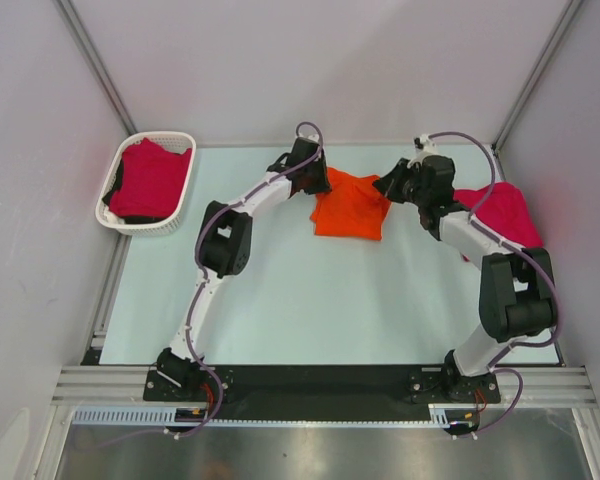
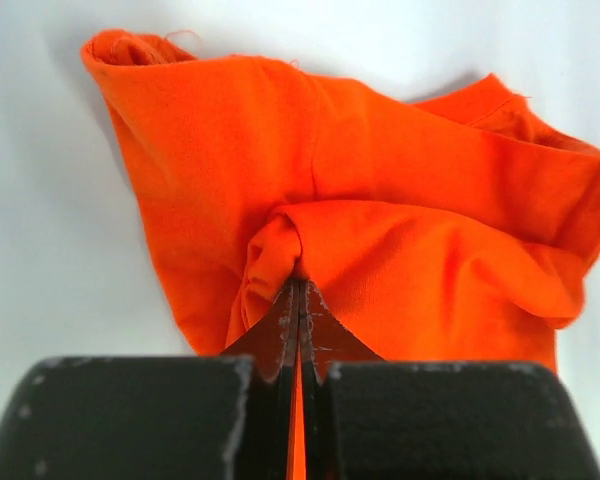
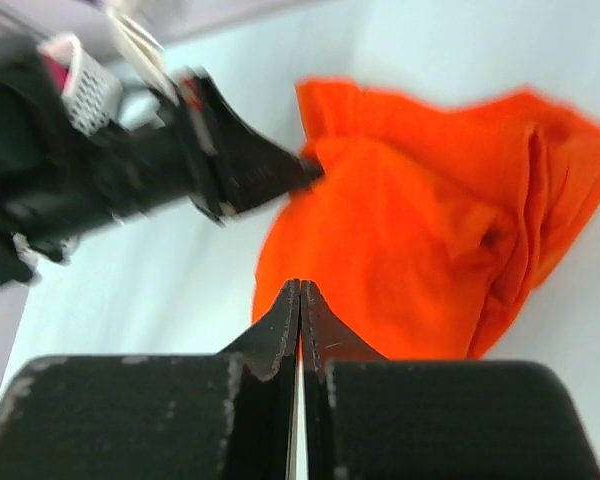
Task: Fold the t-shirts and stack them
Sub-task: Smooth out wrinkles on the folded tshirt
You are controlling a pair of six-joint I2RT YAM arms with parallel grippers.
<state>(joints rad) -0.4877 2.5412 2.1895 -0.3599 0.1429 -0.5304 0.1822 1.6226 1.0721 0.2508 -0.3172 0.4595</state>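
Note:
A bright orange t-shirt [image 1: 350, 215] lies crumpled on the pale table at the back centre. My left gripper [image 1: 318, 185] is at its left edge, shut on a pinched fold of the orange t-shirt [image 2: 380, 200], with cloth showing between the jaws [image 2: 300, 282]. My right gripper [image 1: 388, 187] hovers at the shirt's right edge, shut [image 3: 300, 284], with no cloth seen between its fingers. In the right wrist view the orange t-shirt [image 3: 420, 200] lies beyond the tips. A crimson-pink t-shirt [image 1: 505, 210] lies bunched at the right, partly under the right arm. Another crimson-pink t-shirt [image 1: 150, 180] fills the basket.
The white lattice basket [image 1: 145, 228] stands at the table's back left corner. Grey walls close in on three sides. The black mounting rail [image 1: 320, 380] with both arm bases runs along the near edge.

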